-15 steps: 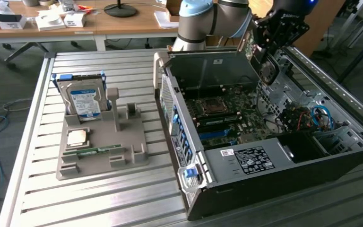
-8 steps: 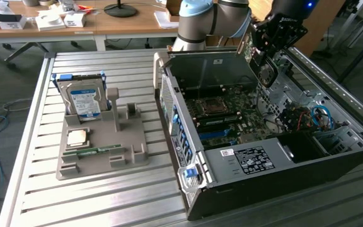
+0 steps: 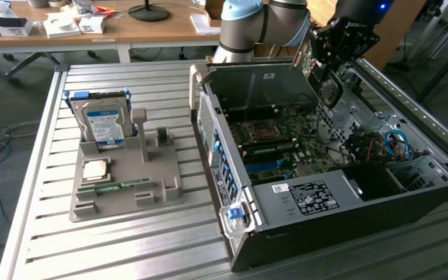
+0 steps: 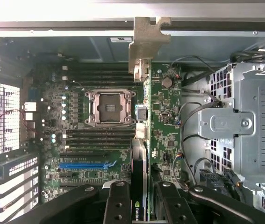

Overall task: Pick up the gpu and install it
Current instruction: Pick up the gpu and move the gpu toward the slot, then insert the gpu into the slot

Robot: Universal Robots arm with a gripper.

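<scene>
Pincer (image 4: 141, 201) status: partly closed, with its two black fingers (image 4: 118, 200) clamped on the gpu (image 4: 140, 154) from either side. I read this as a firm hold, because the card sits between the pads with no gap showing.

Position of the gpu: held edge-on in the wrist view, above the open computer case (image 3: 302, 198) and apart from the motherboard (image 4: 99, 140). Its pale metal end bracket (image 4: 146, 42) points away from the pincer, toward the case wall. The dark shroud end with the green logo lies between the fingers.

Reference features under the card:
1. The empty CPU socket (image 4: 110, 108) lies beside the card's line.
2. The blue expansion slot (image 4: 85, 164) lies near the pincer's end of the board.
3. The metal drive cage (image 4: 235, 126) stands on the card's other side.

In the exterior view I see the arm (image 3: 247, 23) reaching over the far end of the case. To the exterior view's left, the grey holder (image 3: 123, 198) on the slatted table (image 3: 91, 245) carries the hard drive (image 3: 105, 122), standing upright, and the memory stick (image 3: 115, 185), lying flat.
</scene>
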